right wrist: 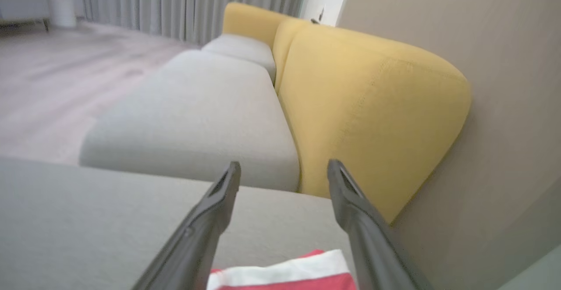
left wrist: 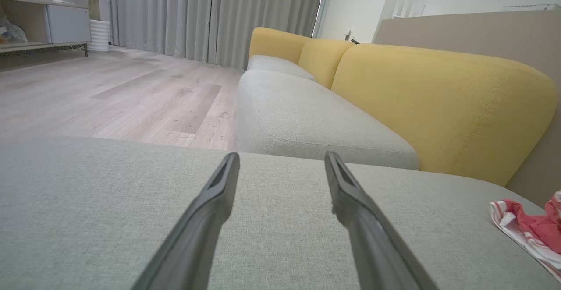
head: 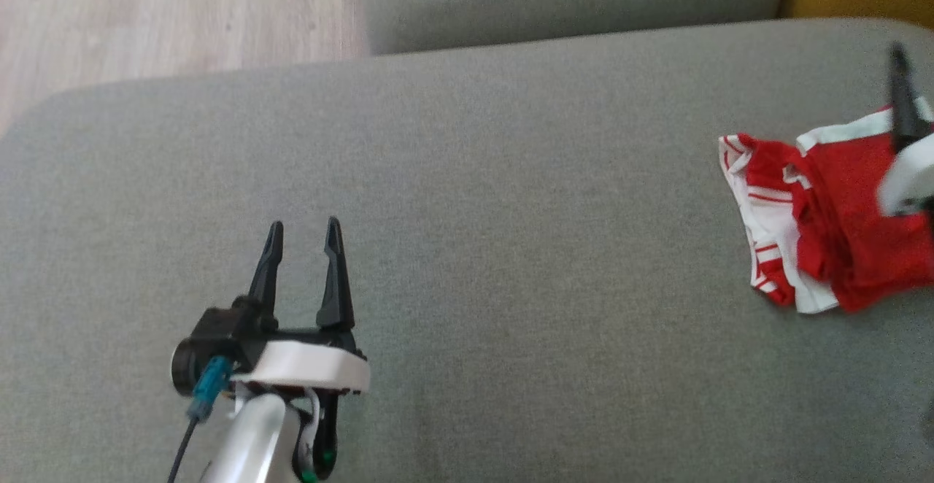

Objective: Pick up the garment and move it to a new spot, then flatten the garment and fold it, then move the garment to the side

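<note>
The garment (head: 824, 220), red with white bands and stripes, lies folded on the grey cushion (head: 467, 198) at the far right. Its edge also shows at the right of the left wrist view as the garment (left wrist: 528, 231), and between the fingers at the bottom of the right wrist view as the garment (right wrist: 285, 277). My right gripper (right wrist: 284, 169) is open just above it, nothing held; one dark finger (head: 903, 100) shows over the cloth in the head view. My left gripper (head: 304, 235) is open and empty over bare cushion at the lower left, far from the garment.
A second grey seat cushion (left wrist: 307, 119) and yellow backrests (left wrist: 438, 101) lie beyond the cushion I work on. A beige panel (right wrist: 504, 106) stands close to the right gripper's right side. Wooden floor (head: 168, 16) lies past the cushion's far left edge.
</note>
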You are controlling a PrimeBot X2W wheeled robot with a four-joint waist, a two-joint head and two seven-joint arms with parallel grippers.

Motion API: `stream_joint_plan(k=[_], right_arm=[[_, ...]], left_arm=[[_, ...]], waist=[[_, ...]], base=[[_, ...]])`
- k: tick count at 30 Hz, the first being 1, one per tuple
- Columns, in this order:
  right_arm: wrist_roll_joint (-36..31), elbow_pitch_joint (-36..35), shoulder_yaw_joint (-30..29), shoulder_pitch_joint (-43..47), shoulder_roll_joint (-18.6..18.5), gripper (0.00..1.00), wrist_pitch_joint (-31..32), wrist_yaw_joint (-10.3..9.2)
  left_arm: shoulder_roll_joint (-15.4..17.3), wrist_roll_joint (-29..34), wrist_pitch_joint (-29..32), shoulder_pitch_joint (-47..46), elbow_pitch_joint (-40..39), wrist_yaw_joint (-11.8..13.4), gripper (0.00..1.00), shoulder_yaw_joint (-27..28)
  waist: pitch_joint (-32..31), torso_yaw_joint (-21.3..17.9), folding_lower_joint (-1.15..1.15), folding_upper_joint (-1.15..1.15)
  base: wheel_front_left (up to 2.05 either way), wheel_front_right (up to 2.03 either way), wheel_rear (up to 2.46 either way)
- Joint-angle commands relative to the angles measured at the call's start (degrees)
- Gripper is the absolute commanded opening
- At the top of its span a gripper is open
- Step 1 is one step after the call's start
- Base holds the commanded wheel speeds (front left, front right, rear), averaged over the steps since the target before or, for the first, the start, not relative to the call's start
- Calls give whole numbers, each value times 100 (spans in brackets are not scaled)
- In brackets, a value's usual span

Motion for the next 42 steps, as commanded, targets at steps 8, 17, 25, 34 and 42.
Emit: stream_joint_plan(k=[8,17,25,34,42], right_arm=[[569,-1311,-87,739,1436,100,-1048,-4],[817,-1273,251,2160,1955,100,-2105,-4],[1043,-982,476,2766,1964,100,-2338,-4],[1040,-1145,465,2749,1965,100,-2344,-4],[1025,-1177,478,2779,1966,100,-2344,-4]], left_arm=[[41,40,-46,166,-235,19,100,293],[41,109,-46,553,-328,22,100,168],[41,190,-46,881,-506,-11,100,257],[41,291,-46,946,-641,-56,100,345],[41,231,-46,917,-616,-50,100,334]], waist=[[-497,120,1,0],[-752,351,1,0],[-842,383,1,0],[-834,415,1,0],[-802,422,1,0]], base=[[0,0,0],[0,0,0],[0,0,0],[0,0,0],[0,0,0]])
